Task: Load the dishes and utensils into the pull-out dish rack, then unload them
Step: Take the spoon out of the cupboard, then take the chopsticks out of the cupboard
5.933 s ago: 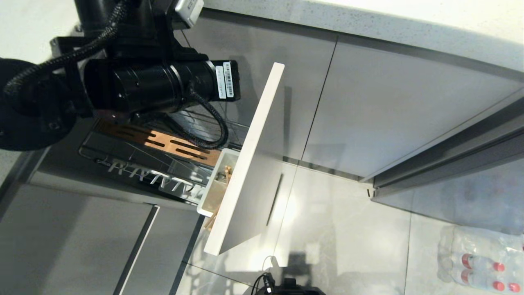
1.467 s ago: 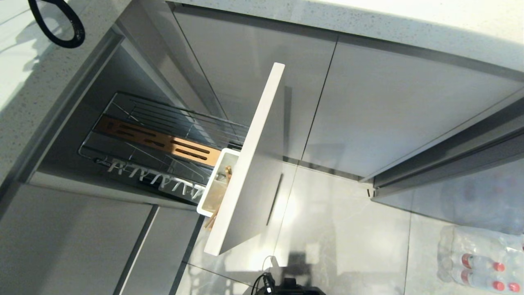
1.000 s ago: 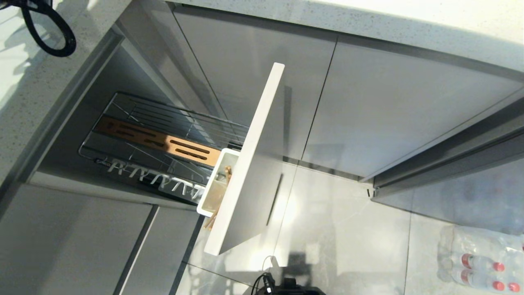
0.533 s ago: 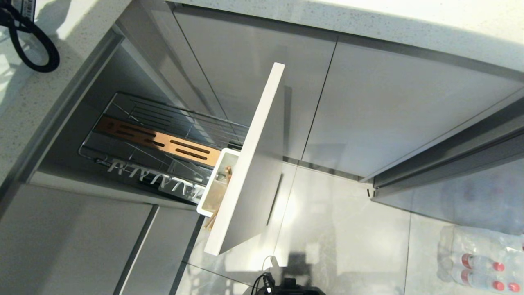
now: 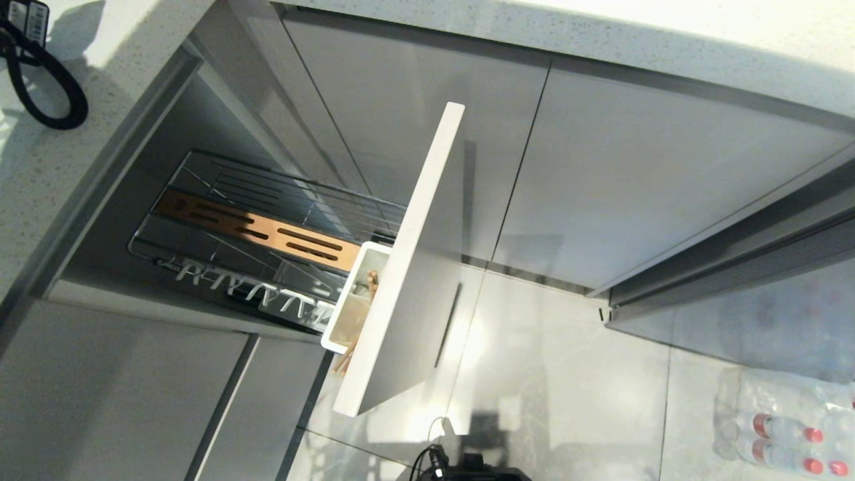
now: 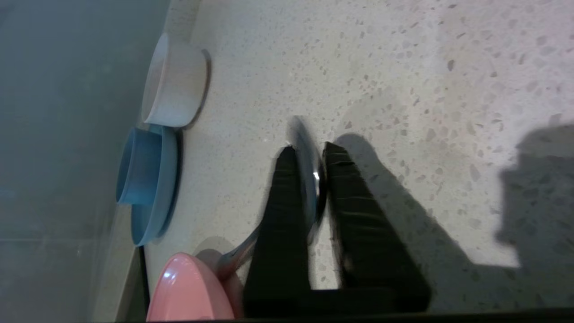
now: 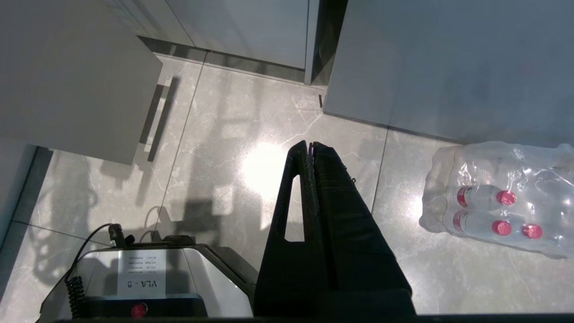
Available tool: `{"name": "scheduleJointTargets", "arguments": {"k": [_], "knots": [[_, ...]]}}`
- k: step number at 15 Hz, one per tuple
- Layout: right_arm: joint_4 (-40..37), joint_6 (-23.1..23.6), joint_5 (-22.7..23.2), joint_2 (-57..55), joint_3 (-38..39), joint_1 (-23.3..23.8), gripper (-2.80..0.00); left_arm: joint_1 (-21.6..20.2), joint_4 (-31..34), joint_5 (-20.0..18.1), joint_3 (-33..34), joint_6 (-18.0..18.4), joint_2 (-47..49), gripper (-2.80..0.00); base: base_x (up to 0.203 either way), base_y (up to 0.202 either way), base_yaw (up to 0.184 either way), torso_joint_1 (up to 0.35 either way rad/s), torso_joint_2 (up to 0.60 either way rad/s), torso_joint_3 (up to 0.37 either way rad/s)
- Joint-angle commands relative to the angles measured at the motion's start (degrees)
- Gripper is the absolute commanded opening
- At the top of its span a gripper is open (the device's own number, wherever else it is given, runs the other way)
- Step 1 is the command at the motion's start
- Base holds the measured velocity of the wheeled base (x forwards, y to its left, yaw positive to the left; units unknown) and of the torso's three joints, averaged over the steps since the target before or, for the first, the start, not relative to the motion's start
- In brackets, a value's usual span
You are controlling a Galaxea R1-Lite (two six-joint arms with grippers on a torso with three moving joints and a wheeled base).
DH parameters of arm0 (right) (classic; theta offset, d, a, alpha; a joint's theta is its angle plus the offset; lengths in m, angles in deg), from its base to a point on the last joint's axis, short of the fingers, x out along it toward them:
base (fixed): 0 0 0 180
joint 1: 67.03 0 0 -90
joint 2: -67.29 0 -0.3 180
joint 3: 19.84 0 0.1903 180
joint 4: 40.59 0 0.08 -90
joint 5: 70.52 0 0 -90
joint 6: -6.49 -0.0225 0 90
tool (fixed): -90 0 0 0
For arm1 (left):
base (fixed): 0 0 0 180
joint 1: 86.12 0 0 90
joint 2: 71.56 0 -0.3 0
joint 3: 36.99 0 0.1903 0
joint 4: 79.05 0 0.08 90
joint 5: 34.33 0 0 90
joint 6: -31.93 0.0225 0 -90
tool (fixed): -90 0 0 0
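Speckled pale countertop (image 6: 403, 67) lies under the left gripper (image 6: 307, 152), whose jaws stand narrowly apart astride the bowl of the spoon (image 6: 309, 170); a sliver of gap on one side suggests a loose grip. Its handle runs to the pink plate (image 6: 188, 291). Thin, stiff, slick metal like this is best pinched across the handle. Beyond sit a blue bowl (image 6: 143, 179) and a white bowl (image 6: 175, 85). Chopsticks (image 5: 371, 280) stand in the pull-out dish rack (image 5: 267, 227), low on the left. The right gripper (image 7: 310, 146) hangs closed over the floor.
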Motion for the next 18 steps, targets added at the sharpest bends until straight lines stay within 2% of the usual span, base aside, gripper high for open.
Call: {"name": "scheduleJointTargets", "arguments": {"k": [1,6,9,11,15,16,18], "knots": [[0.1,0.0,0.0,0.0,0.0,0.0,-2.8,0.0,-0.1,0.3,0.0,0.2,0.0,0.0,0.0,0.0,0.0,0.0,0.0,0.0],[0.1,0.0,0.0,0.0,0.0,0.0,-2.8,0.5,-1.0,-0.1,-0.6,-0.3,-0.1,0.0,0.0,0.0,0.0,0.0,0.0,0.0],[0.0,0.0,0.0,0.0,0.0,0.0,-2.8,3.4,-2.1,-0.3,-2.7,-3.8,0.0,0.0,0.0,0.0,0.0,0.0,0.0,0.0],[0.0,0.0,0.0,0.0,0.0,0.0,-2.8,6.3,-1.8,-0.4,-5.7,-8.5,0.2,0.0,0.0,0.0,0.0,0.0,0.0,0.0],[0.1,0.0,0.0,0.0,0.0,0.0,-2.8,11.5,-1.7,-1.6,-9.8,-20.6,0.1,0.0,0.0,0.0,0.0,0.0,0.0,0.0],[0.0,0.0,0.0,0.0,0.0,0.0,-2.8,12.0,-1.7,-2.0,-10.0,-22.2,-0.2,0.0,0.0,0.0,0.0,0.0,0.0,0.0],[0.1,0.0,0.0,0.0,0.0,0.0,-2.8,14.0,-1.1,-3.2,-9.8,-29.7,-1.8,0.0,0.0,0.0,0.0,0.0,0.0,0.0]]}}
